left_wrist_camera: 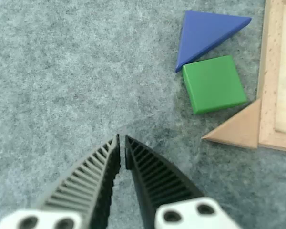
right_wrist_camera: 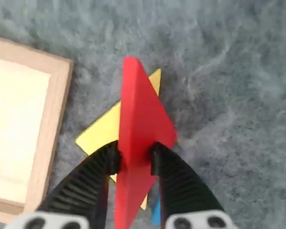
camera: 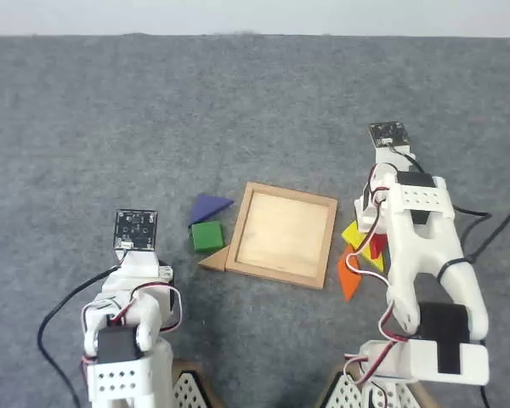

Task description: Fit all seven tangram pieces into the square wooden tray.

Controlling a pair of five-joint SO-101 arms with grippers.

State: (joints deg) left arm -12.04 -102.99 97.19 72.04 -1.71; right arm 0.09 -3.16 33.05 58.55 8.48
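Note:
The square wooden tray (camera: 327,243) lies mid-table with nothing in it. By its left side lie a blue triangle (camera: 207,206), a green square (camera: 206,235) and a wood-coloured triangle (camera: 215,259); the left wrist view shows them as blue triangle (left_wrist_camera: 205,33), green square (left_wrist_camera: 213,84) and wood triangle (left_wrist_camera: 238,129). My left gripper (left_wrist_camera: 122,139) is shut on nothing, over bare felt short of them. My right gripper (right_wrist_camera: 133,151) is shut on a red triangle (right_wrist_camera: 140,114), held on edge above a yellow piece (right_wrist_camera: 105,131). Right of the tray lie the yellow piece (camera: 354,233) and an orange piece (camera: 348,279).
Grey felt covers the table (camera: 110,110). The tray edge (right_wrist_camera: 50,124) runs close beside the held red piece. A sliver of a blue piece (right_wrist_camera: 156,213) peeks out under the right gripper. Open felt stretches behind the tray and to the far left.

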